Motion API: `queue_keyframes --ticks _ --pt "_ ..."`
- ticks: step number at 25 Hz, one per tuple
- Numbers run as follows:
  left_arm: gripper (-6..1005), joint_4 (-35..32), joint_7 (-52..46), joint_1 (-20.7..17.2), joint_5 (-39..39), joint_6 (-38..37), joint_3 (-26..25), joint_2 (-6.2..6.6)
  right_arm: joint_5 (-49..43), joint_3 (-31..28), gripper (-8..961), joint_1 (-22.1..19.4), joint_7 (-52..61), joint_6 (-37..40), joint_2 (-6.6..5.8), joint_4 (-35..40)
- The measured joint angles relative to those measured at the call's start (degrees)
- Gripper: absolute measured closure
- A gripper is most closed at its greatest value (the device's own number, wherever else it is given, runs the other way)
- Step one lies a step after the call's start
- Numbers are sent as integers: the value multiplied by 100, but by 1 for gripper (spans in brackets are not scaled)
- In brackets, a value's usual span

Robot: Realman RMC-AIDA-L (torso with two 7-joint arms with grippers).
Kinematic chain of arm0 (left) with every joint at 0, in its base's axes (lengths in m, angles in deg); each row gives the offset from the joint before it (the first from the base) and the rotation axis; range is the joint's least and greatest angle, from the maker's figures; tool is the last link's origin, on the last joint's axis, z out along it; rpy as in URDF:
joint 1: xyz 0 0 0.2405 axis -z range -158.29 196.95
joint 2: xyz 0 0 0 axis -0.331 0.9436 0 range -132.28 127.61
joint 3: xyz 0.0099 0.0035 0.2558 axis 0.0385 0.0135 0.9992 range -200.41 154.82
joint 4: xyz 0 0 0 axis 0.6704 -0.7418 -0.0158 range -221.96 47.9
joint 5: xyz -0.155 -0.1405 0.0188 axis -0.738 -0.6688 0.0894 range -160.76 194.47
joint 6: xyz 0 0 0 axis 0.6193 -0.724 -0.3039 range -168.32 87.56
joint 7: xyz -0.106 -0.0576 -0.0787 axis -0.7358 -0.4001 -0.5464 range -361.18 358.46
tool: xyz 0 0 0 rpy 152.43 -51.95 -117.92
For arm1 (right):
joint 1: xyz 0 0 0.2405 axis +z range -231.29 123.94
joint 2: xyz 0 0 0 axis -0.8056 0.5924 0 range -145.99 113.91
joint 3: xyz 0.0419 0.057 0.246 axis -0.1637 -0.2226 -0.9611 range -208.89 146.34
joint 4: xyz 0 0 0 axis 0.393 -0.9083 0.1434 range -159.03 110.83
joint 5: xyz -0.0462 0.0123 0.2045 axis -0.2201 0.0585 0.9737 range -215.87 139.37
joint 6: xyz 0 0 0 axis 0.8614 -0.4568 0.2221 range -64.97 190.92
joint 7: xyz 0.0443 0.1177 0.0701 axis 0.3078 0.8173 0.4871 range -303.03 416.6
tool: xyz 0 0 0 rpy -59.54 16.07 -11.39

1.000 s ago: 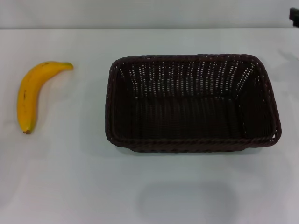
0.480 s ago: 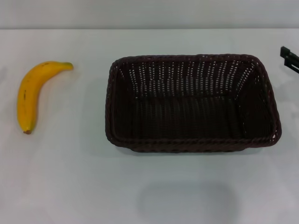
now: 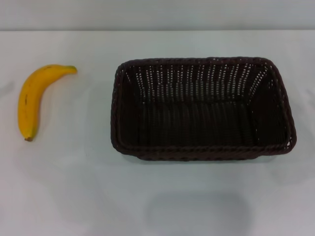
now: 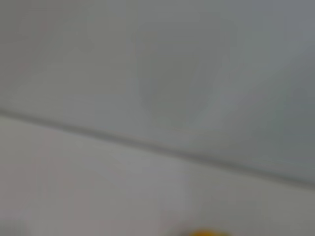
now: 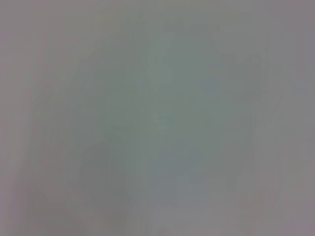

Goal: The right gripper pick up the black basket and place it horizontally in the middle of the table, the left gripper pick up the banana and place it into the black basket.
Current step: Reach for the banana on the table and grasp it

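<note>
The black basket (image 3: 203,108) stands upright and lengthwise across the middle of the white table (image 3: 74,187), slightly right of centre, and it is empty. The banana (image 3: 33,98) lies on the table at the left, well apart from the basket, stem end toward the back. A sliver of yellow from the banana (image 4: 204,232) shows at the edge of the left wrist view. Neither gripper shows in any view. The right wrist view shows only plain pale surface.
The table's far edge (image 3: 157,30) runs along the back, with a pale wall behind it. Bare tabletop lies between the banana and the basket and in front of both.
The black tip of the right gripper, seen at the far right edge beside the basket half a second ago, has left the head view. Basket and banana have not moved.
</note>
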Motion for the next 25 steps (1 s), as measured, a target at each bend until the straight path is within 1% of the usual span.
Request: queue_keyframes --ticks 1,3,5,7,9,10,11,13,15,19,22,25 --pt "125 2 -67 84 196 85 8 22 2 -128 337 0 -6 -115 0 -116" --pt "127 64 -233 385 886 372 26 72 11 -251 337 -2 -8 -219 -1 -238" --pt "128 259 -273 686 1566 539 27 85 25 -304 337 -4 -12 -262 -1 -341" --pt "128 618 -272 1061 2323 585 25 52 35 -312 337 -4 -33 -270 -1 -417" --pt "130 925 -234 1355 2904 541 26 -38 39 -315 337 -1 -116 -279 1 -510" --pt "130 1028 -211 1458 3033 497 26 -95 40 -314 337 8 -166 -282 3 -562" --pt "131 1154 -181 1548 3144 428 30 -181 41 -313 337 24 -209 -288 5 -621" --pt "132 1319 -154 1667 3192 275 71 -301 42 -309 337 76 -253 -292 6 -760" --pt "133 1524 -192 1764 3217 98 231 -390 43 -296 337 118 -280 -303 7 -860" --pt "135 2012 -466 1929 3301 -299 639 -515 46 -268 337 139 -380 -367 9 -956" --pt "136 2213 -551 1975 3359 -406 681 -564 48 -283 337 140 -391 -401 9 -970" --pt "138 2296 -627 1999 3462 -515 683 -645 51 -308 337 140 -392 -407 7 -978"
